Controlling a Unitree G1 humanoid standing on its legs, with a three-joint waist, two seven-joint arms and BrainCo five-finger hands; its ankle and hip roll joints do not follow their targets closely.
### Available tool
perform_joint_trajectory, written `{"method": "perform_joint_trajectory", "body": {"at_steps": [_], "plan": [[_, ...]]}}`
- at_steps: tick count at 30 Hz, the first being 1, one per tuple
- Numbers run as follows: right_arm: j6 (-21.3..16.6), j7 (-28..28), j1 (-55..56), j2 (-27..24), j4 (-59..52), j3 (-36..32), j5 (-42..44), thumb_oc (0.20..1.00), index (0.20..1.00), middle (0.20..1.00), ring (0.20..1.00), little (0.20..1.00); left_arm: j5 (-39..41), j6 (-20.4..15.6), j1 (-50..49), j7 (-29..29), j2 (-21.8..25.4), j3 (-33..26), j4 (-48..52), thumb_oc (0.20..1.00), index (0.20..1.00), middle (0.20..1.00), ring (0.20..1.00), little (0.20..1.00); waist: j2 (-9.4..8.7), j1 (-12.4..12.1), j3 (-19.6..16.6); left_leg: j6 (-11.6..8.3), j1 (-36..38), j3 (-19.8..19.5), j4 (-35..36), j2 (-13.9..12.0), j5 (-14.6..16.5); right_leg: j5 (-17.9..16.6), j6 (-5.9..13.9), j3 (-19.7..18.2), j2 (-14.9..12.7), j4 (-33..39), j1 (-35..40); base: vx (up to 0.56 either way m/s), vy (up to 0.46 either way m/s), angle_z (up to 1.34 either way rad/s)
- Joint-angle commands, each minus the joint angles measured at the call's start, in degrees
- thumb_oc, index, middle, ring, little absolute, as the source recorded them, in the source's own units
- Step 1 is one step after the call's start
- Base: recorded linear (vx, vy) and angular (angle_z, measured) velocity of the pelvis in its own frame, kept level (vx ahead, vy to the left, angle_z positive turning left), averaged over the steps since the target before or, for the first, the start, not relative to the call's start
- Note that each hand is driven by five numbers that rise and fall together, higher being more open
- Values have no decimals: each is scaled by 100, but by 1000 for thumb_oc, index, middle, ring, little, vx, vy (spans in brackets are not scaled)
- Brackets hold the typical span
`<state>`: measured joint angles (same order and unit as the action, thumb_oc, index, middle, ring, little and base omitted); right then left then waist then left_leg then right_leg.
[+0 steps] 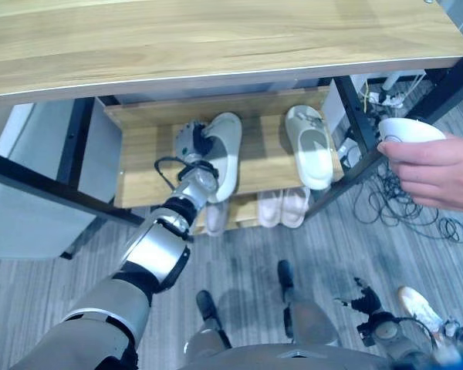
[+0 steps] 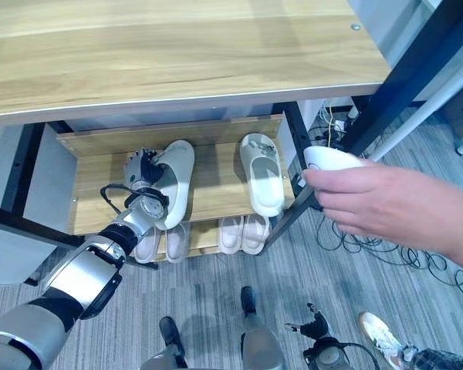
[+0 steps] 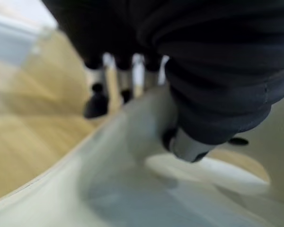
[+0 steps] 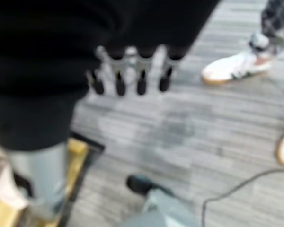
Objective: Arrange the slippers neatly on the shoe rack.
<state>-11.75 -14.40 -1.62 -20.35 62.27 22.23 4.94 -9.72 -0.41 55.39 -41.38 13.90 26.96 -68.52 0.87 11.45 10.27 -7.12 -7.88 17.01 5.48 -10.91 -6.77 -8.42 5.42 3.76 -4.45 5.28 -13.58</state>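
A pale cream slipper (image 1: 225, 151) lies toe-away on the upper shelf of the wooden shoe rack (image 1: 143, 173), slightly tilted. My left hand (image 1: 191, 142) is at its left side. In the left wrist view the thumb (image 3: 184, 144) presses inside the slipper (image 3: 132, 189) and the fingers (image 3: 97, 104) reach past its edge, so the hand is shut on it. A matching cream slipper (image 1: 310, 146) lies to the right on the same shelf. My right hand (image 4: 128, 75) hangs low over the floor at the lower right (image 1: 363, 297), fingers relaxed and holding nothing.
A person's hand (image 1: 436, 173) holds a white slipper (image 1: 407, 129) at the rack's right. Two pairs of pink slippers (image 1: 284, 206) sit on the lower shelf. A wooden tabletop (image 1: 216, 38) overhangs the rack. Cables (image 1: 393, 204) and a person's shoe (image 1: 420, 308) are on the floor.
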Motion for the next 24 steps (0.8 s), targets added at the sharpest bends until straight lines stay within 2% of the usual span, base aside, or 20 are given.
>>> {"method": "perform_joint_trajectory", "body": {"at_steps": [1, 11, 16, 24], "plan": [[-151, -158, -328, -121, -137, 111, 37, 1000, 1000, 1000, 1000, 1000, 10, -211, 706, -83, -18, -186, -156, 200, 200, 200, 200, 200, 2, 25, 443, -43, -6, -438, -48, 9, 116, 593, 326, 10, -104, -754, -347, 5, -22, -8], [-174, -207, -362, -240, -125, 45, 71, 1000, 1000, 1000, 1000, 1000, 340, -305, 655, -29, -173, -325, -233, 200, 200, 200, 200, 200, 106, 115, 479, -72, 19, -277, -48, -38, 103, 584, 314, -137, -62, -787, -476, 11, -22, -8], [-166, -204, -303, -228, -163, 53, 45, 1000, 1000, 1000, 1000, 1000, 571, -377, 337, -101, -525, -485, -200, 200, 200, 200, 200, 200, 164, 117, 482, -75, 46, -266, -48, -47, 95, 614, 286, -161, -42, -796, -475, 5, -7, 0], [-202, -254, -306, -237, -200, 68, 61, 1000, 1000, 1000, 1000, 1000, 240, -368, 116, -129, -833, -207, -47, 200, 200, 200, 200, 200, 186, 104, 511, -78, 68, -283, -48, -63, 95, 632, 247, -178, -7, -806, -471, 0, 0, 0]]}}
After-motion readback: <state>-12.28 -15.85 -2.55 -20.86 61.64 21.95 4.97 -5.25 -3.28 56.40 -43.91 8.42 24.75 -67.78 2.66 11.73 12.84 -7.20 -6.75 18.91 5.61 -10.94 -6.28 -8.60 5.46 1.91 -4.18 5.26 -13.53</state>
